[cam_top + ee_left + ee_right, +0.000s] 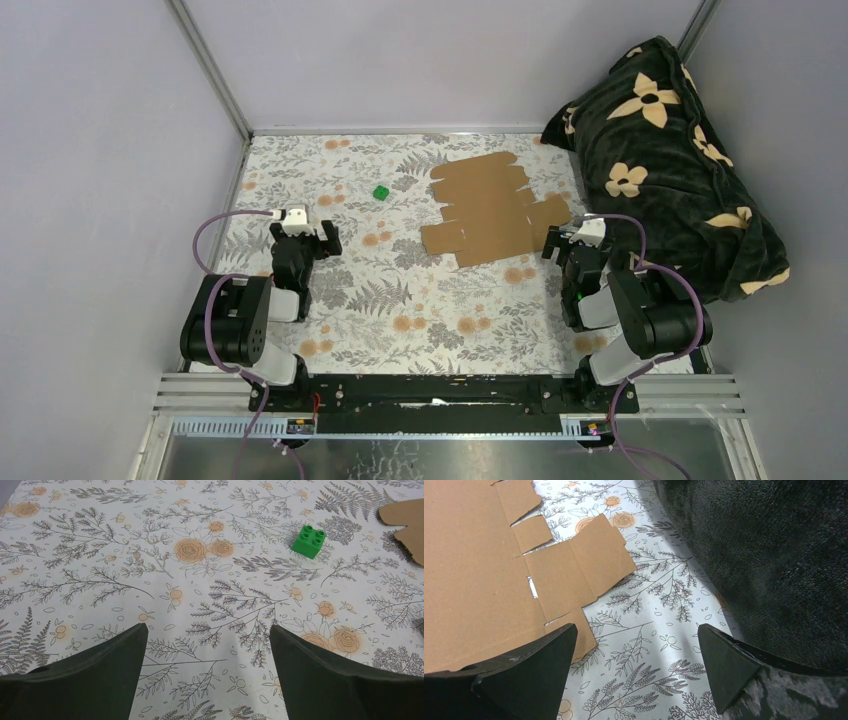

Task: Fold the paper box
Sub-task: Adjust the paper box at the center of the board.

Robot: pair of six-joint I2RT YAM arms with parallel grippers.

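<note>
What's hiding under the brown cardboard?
The flat cardboard sheet lies on the flowery tablecloth, which peeks through a small slit in the right wrist view. Anything else beneath it is covered, so I can't tell.

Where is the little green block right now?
From above, the green block lies toward the far side of the table, left of the flat cardboard sheet.

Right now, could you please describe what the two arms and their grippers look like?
Both are matte black with chunky rounded joints, the left arm and right arm matching. Each carries a small white block at the wrist and a looping lilac cable. The left gripper and right gripper have dark, wedge-shaped, pointed fingers. I see no markings.
</note>
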